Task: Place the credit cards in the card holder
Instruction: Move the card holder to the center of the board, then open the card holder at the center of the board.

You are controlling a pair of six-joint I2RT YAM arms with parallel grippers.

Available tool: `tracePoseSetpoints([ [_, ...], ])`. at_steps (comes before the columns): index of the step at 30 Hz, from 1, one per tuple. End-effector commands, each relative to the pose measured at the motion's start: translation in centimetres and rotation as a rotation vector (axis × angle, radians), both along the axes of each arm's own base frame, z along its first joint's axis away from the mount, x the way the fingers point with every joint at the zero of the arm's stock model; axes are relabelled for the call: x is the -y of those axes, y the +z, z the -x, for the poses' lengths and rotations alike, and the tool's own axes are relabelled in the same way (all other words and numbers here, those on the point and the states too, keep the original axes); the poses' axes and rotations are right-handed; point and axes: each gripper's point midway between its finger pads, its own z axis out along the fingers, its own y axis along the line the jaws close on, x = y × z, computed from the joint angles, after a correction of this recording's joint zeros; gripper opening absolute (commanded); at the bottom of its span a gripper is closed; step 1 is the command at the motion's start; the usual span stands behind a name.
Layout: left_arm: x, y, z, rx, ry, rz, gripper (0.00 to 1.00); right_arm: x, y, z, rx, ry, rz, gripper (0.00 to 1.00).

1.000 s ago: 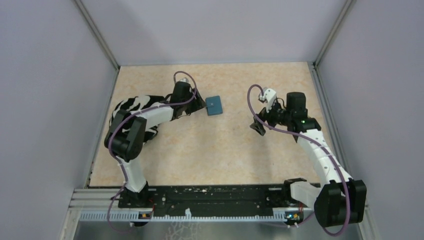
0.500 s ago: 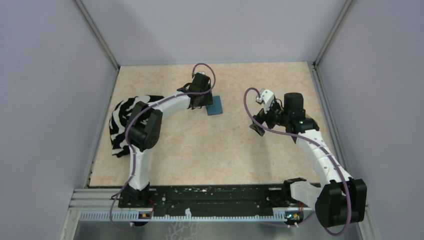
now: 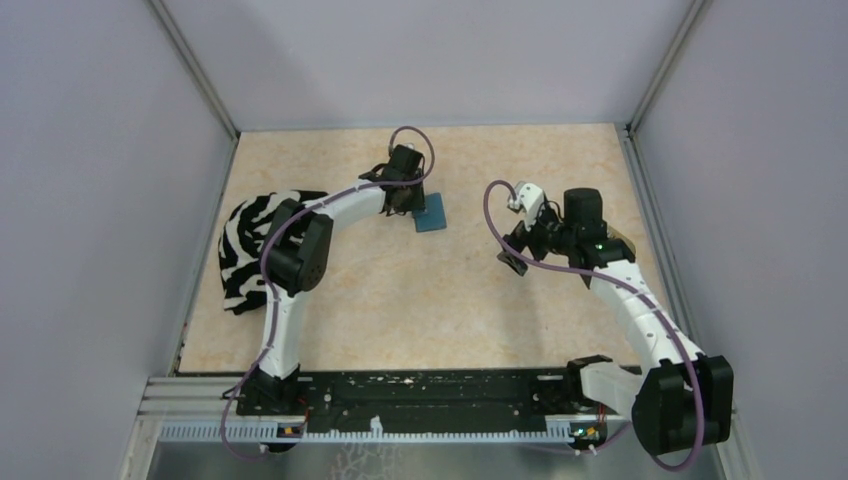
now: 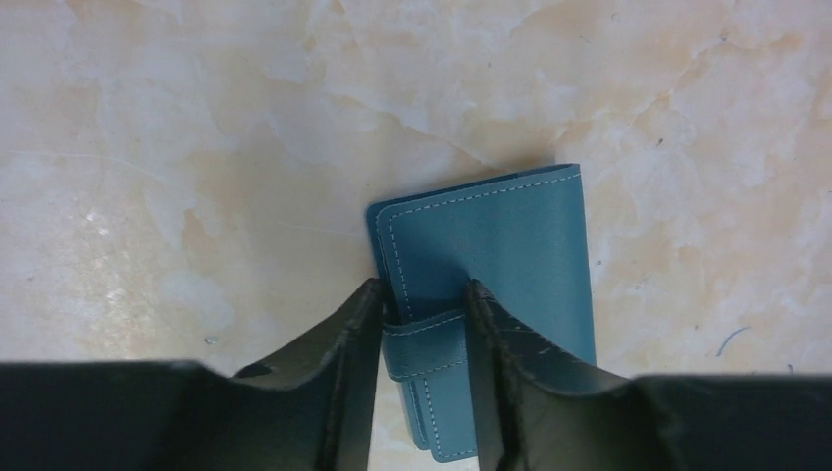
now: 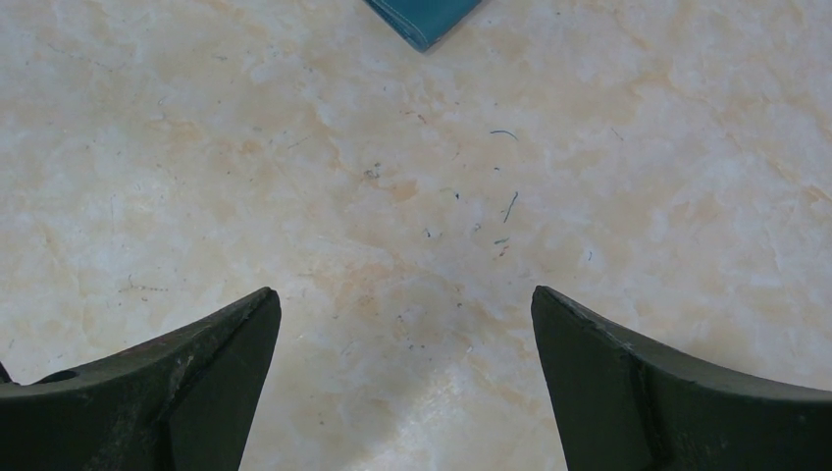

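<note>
The teal card holder (image 3: 434,214) lies shut and flat on the beige table. My left gripper (image 3: 408,203) hangs over its left edge. In the left wrist view the card holder (image 4: 510,240) shows its snap tab (image 4: 424,343) between my two fingers. One finger stands just off the edge, the other over the cover. The left gripper (image 4: 420,289) is open but narrow, and nothing is lifted. My right gripper (image 3: 514,258) hovers wide open to the right of it. The right gripper (image 5: 404,299) holds nothing, with a corner of the card holder (image 5: 422,18) ahead. The credit cards are out of view.
A black-and-white striped cloth (image 3: 248,240) lies bunched at the table's left side, under the left arm. Grey walls with metal corner rails (image 3: 200,75) close in the table on three sides.
The left arm swung right from beside the card holder to over its left edge, and its jaws narrowed around the tab. The right gripper drifted slightly left and stayed wide open.
</note>
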Motion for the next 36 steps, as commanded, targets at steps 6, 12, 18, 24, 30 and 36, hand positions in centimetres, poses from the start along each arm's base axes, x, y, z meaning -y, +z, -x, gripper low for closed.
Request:
tracePoseSetpoints([
  [6, 1.6, -1.0, 3.1, -0.089, -0.058, 0.131, 0.15, -3.4, -1.0, 0.7, -0.041, 0.12, -0.051, 0.98],
  [12, 2.9, -0.8, 8.5, -0.11, -0.116, 0.277, 0.05, -6.9, -3.2, 1.5, -0.225, 0.162, -0.107, 0.98],
  [18, 4.1, 0.3, 13.9, -0.057, -0.112, 0.386, 0.03, -7.9, -4.8, 0.4, -0.405, -0.001, -0.224, 0.97],
  [24, 5.0, 2.2, 17.2, 0.021, -0.077, 0.541, 0.01, -8.7, -7.6, 0.4, -0.636, -0.103, -0.351, 0.8],
  [30, 5.2, 2.8, 18.8, 0.062, -0.054, 0.593, 0.0, -8.6, -9.8, 0.1, -0.764, -0.18, -0.393, 0.76],
  [36, 4.8, 3.2, 19.7, 0.086, -0.05, 0.635, 0.0, -8.5, -11.8, 0.9, -0.852, -0.218, -0.407, 0.62],
])
